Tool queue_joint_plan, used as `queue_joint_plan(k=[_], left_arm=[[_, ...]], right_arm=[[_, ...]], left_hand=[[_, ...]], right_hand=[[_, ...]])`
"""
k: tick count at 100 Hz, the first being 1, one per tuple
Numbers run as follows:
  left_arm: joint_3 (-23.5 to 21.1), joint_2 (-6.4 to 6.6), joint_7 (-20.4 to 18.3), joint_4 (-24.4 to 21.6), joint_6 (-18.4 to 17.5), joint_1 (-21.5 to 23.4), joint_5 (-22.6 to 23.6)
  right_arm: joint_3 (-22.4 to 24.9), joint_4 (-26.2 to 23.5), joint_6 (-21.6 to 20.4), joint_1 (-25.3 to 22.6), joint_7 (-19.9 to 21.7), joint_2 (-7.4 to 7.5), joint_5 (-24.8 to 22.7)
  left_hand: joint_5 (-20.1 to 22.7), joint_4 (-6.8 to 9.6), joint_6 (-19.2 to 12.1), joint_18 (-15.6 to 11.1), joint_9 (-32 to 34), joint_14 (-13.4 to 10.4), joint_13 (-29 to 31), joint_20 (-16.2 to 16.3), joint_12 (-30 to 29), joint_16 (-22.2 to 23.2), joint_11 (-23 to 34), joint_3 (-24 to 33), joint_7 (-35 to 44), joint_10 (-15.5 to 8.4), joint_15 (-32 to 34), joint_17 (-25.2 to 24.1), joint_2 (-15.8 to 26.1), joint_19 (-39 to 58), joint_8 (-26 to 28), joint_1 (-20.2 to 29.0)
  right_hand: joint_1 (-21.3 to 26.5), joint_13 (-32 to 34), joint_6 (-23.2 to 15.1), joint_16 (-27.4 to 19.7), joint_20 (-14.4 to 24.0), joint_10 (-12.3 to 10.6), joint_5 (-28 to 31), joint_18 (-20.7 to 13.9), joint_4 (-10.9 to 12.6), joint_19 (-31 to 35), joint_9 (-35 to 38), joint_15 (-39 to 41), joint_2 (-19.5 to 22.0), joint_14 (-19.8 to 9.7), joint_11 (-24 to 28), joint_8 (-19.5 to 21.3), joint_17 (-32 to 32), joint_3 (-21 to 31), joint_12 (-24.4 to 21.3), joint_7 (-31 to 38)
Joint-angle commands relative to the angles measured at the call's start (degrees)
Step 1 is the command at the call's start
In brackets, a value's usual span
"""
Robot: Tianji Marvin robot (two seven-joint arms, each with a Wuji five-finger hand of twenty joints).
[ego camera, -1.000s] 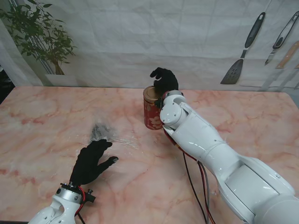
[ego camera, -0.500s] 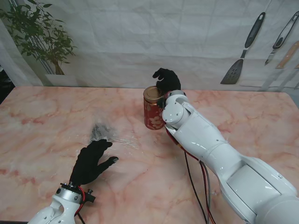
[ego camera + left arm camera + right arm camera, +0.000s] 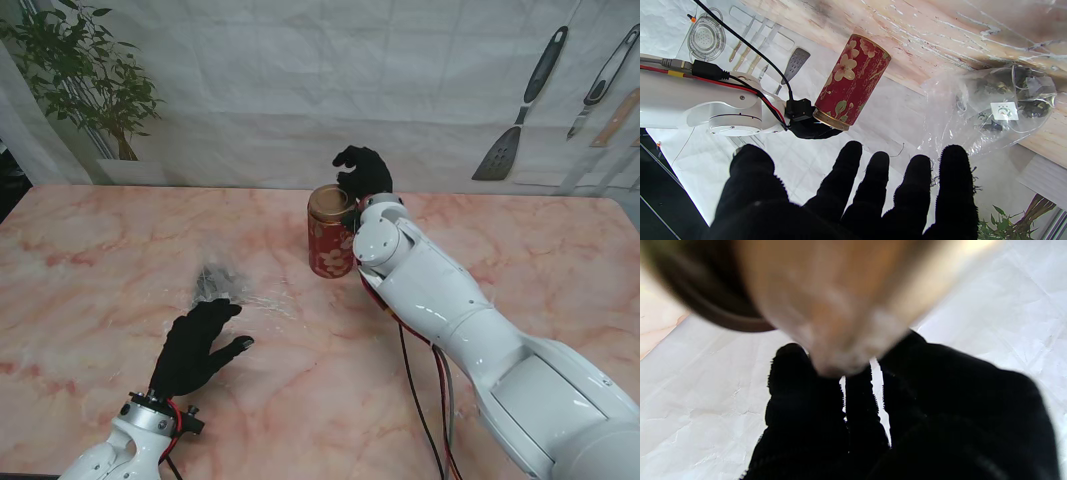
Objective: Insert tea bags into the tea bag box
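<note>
On the pink marble table (image 3: pixel 90 260), the black-gloved right hand (image 3: pixel 364 170) draws away from the upright red floral cylindrical tin (image 3: pixel 329 232). The clear plastic bag of tea bags (image 3: pixel 222 285) lies before the empty, spread left hand (image 3: pixel 195 345). Releasing step, probably; next needs the right hand clear of the tin.

Stand view: high above the shoulders, looking down and forward over the table (image 3: pixel 90 250) to the backdrop, both arms rising from the bottom corners.
Left wrist view: upside down, low, looking along the left hand (image 3: pixel 846 196) across the table at the tin (image 3: pixel 851 81) and bag (image 3: pixel 993 106).
Right wrist view: upside down, so close to the tin (image 3: pixel 826 296) that it blurs.
Shared: the tin (image 3: pixel 331 232) appears in all three; the bag (image 3: pixel 225 285) in stand and left wrist views.
</note>
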Motion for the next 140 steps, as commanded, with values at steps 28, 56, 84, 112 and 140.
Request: queue_joint_plan(k=[28,56,84,112,140], left_arm=[[0.00,-0.02,-0.88,-0.23,-0.61,0.15,-0.08],[-0.03,0.02,-1.18,-0.26,-0.81,0.20,-0.13],[-0.14,0.03,-1.18,-0.27,-0.52,0.12,-0.03],[-1.10,0.20,-2.16,-0.54,-0.57,-0.15,0.37],[-2.26,0.39,-3.91,-0.41,-1.85,-1.08,0.14]], right_arm=[[0.26,-1.38,-0.34,-0.76,2.49,1.16,-0.60],[0.18,-1.04,-0.82,-0.63,3.15,1.14,-0.19],[1.06,-2.48,-1.44,-1.27,4.16,1.97,0.28],[2.49,-6.27,-1.56,-2.99,5.99,4.79,-2.87],[7.99,-15.39,-1.52,-9.15,9.19,9.78,-7.98]], left_hand=[[1.62,0.65,-0.39,-1.30,0.72,-1.81,0.42,0.05,1.21,0.57,0.27,0.51,0.47,-1.86,-0.02,-0.70,-0.06,0.26,0.52,0.34],[1.60,0.64,-0.42,-1.36,0.82,-1.81,0.43,0.04,1.25,0.57,0.33,0.47,0.47,-1.90,-0.05,-0.69,-0.05,0.23,0.56,0.25],[1.58,0.65,-0.45,-0.83,0.70,-1.81,0.36,-0.13,1.23,0.50,0.23,0.46,0.46,-1.90,-0.18,-1.07,0.04,-0.24,0.58,0.14],[0.82,0.67,-1.08,0.10,0.41,-1.92,0.18,-0.47,0.88,0.24,-0.29,0.45,0.07,-2.35,-0.70,-1.65,0.24,-1.25,0.34,-0.61],[-0.41,0.72,-2.47,1.75,0.20,-1.77,-0.04,-0.78,0.40,-0.07,-1.04,0.44,-0.36,-2.57,-1.38,-2.27,0.36,-2.65,-0.01,-1.76]], right_hand=[[-12.46,-10.16,-1.59,-3.57,-2.61,-2.43,-7.16,0.14,4.04,-14.04,-10.30,-14.58,-3.15,-1.30,-8.10,7.51,-12.05,-0.32,-4.44,-7.26],[-14.13,-13.97,-2.56,-7.56,-4.47,-2.79,-11.00,-0.62,4.15,-20.49,-13.99,-23.99,-2.30,-3.66,-11.90,7.79,-14.89,-1.28,-6.49,-8.79],[-18.78,-20.49,-5.67,-11.16,-6.35,-3.89,-17.12,-2.21,4.47,-29.45,-18.75,-32.19,1.04,-5.97,-18.32,7.03,-21.87,-5.33,-9.50,-11.63],[-22.22,-25.07,-8.61,-13.17,-5.01,-5.53,-22.33,-3.91,4.96,-37.67,-20.01,-37.56,2.24,-8.86,-28.24,6.37,-25.70,-8.12,-14.02,-15.64],[-23.90,-26.58,-10.06,-14.67,-3.47,-6.38,-22.73,-5.59,5.31,-44.43,-19.85,-41.07,1.80,-10.50,-31.12,6.63,-28.52,-9.53,-14.41,-17.74]])
